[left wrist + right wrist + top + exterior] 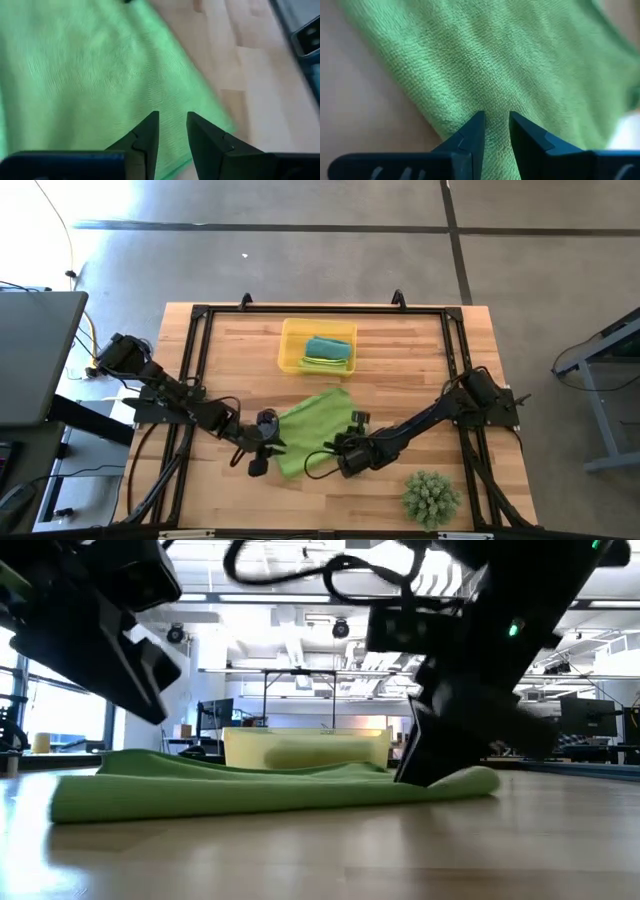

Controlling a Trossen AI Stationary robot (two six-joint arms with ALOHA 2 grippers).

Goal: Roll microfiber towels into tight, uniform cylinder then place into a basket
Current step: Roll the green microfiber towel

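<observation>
A lime-green towel (312,428) is spread flat on the desk (240,360), just in front of the yellow basket (291,352), in which a teal towel (328,347) and a green towel (322,363) are held. The left pincer (172,118) and the right pincer (497,119) are set over the flat towel's near edge, both narrowly parted, nothing gripped.

Open-plan lab: wooden workbench (400,360), polished concrete floor (300,260), ceiling light strips (300,600), monitors (215,712).
</observation>
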